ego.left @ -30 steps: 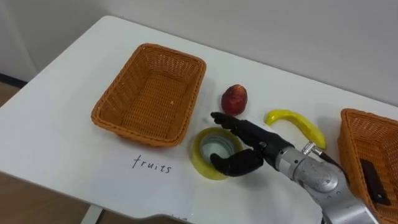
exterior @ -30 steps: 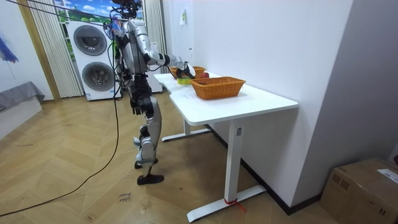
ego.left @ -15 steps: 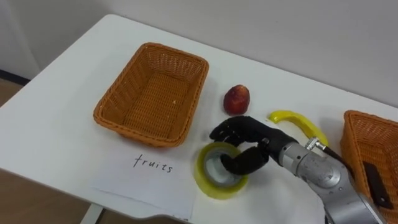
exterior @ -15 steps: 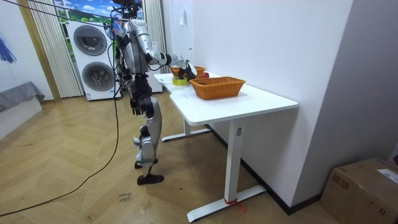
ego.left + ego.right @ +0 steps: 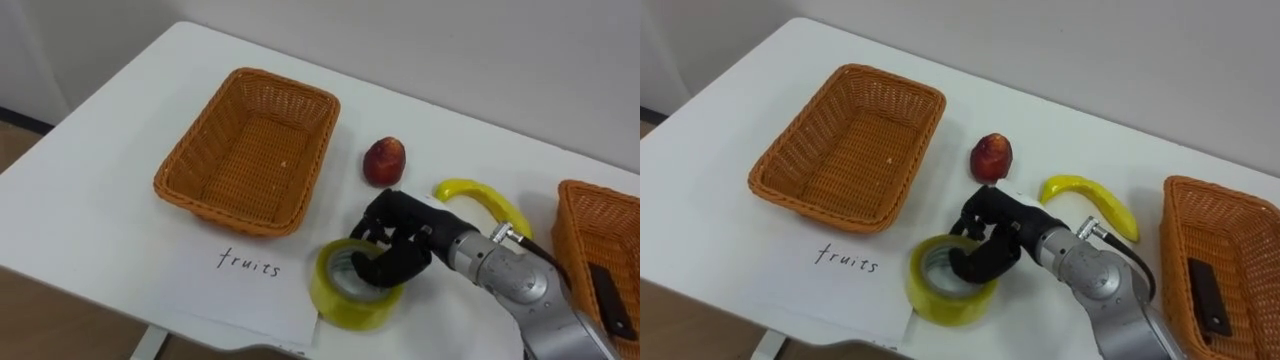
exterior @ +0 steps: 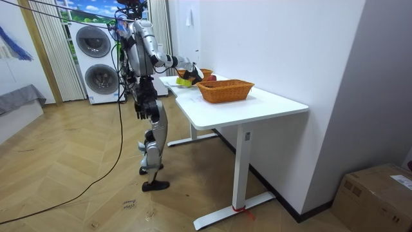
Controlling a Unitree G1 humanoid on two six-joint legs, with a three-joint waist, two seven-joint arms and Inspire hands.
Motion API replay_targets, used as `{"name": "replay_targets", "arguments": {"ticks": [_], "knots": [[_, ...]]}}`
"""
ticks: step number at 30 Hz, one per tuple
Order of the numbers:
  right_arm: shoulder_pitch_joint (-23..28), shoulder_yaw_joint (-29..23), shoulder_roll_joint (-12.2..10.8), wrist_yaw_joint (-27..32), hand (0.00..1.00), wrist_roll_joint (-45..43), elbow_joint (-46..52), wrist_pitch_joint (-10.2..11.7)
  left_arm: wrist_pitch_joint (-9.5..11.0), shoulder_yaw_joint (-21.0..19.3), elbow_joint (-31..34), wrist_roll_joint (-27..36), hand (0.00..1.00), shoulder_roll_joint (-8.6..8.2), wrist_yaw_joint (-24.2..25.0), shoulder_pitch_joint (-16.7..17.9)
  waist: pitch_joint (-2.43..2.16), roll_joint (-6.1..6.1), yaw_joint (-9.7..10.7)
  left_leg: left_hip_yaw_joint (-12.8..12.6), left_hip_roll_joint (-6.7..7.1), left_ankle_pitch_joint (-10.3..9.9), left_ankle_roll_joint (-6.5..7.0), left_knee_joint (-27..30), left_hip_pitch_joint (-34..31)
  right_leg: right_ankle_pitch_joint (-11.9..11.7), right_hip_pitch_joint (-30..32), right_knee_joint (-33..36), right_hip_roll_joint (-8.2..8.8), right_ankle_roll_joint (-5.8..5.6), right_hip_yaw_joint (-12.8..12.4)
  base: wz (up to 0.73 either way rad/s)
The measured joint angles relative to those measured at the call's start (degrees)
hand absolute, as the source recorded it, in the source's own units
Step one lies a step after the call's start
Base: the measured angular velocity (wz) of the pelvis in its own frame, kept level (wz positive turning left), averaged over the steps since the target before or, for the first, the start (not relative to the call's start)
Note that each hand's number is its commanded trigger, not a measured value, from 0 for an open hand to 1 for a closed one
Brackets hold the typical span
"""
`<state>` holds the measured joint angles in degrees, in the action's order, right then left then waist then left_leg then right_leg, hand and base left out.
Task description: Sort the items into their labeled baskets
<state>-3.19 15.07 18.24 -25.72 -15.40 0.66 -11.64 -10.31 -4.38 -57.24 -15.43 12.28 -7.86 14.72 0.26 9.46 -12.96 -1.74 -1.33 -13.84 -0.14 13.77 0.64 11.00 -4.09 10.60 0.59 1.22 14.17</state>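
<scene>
A yellow tape roll (image 5: 345, 290) sits tilted at the table's front, over the corner of a paper sheet. My right hand (image 5: 402, 243) is shut on it, with the fingers curled over its far rim and into the hole. A red round fruit (image 5: 384, 161) lies just behind the hand. To the right of it lies a yellow banana (image 5: 482, 198). The left wicker basket (image 5: 190, 165) holds nothing. In the room view I stand at the far end of the white table (image 6: 257, 103), one arm reaching over it.
A second wicker basket (image 5: 575, 235) stands at the right edge with a dark flat object (image 5: 610, 305) inside. A handwritten paper sheet (image 5: 240, 290) lies in front of the left basket. The table's front edge runs close below the tape roll.
My right hand's fingers have curled from straight to closed round the tape roll's rim. The roll has tipped up and shifted slightly toward the front edge.
</scene>
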Motion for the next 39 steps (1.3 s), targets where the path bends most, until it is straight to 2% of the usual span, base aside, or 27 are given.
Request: {"name": "replay_targets", "arguments": {"ticks": [20, 26, 29, 35, 39], "knots": [[0.02, -0.07, -0.01, -1.30, 1.00, -0.62, -0.33, -0.49, -0.01, -1.16, -0.01, 0.10, 0.00, 0.04, -0.15, -0.08, 0.08, 0.00, -0.01, 0.03, 0.01, -0.01, 0.00, -0.20, 0.95, 0.00, -0.86, -0.08, -0.01, 0.00, -0.02, 0.00], [1.78, -1.09, -0.12, -1.10, 1.00, 2.09, -0.37, -0.84, -0.08, -1.31, -0.09, 0.14, 0.00, -0.13, -0.81, 0.35, 0.10, 0.12, 0.36, 0.04, 0.03, 0.00, 0.00, -0.12, 1.26, 0.00, -1.13, -0.01, 0.06, 0.00, -0.08, 0.00], [2.54, -1.82, -0.11, -0.29, 1.00, 2.94, -0.37, -0.86, -0.01, -1.71, -0.10, 0.17, 0.00, -0.14, -2.03, 0.71, 0.15, 0.04, 1.01, 0.02, 0.04, -0.01, 0.00, -0.04, 1.46, 0.00, -1.38, -0.01, 0.06, -0.01, -0.40, 0.00], [2.71, -4.30, -0.10, 2.83, 1.00, 3.33, -0.34, -0.83, 1.74, -2.45, 0.03, 0.12, 0.00, -0.12, -4.11, 1.11, 0.16, -0.49, 2.77, 0.04, 0.08, 0.00, 0.01, 0.03, 1.58, 0.00, -1.49, 0.10, 0.15, -0.01, -0.30, 0.00], [2.70, -6.35, -0.10, 6.09, 1.00, 4.37, 0.10, -0.18, 2.20, -2.31, 0.49, -0.10, 0.00, -0.12, -4.50, 1.02, 0.10, -1.37, 3.91, -0.06, 0.10, 0.01, 0.03, 0.00, 1.70, -0.01, -1.50, 0.16, 0.20, -0.02, -0.48, -0.02]]}}
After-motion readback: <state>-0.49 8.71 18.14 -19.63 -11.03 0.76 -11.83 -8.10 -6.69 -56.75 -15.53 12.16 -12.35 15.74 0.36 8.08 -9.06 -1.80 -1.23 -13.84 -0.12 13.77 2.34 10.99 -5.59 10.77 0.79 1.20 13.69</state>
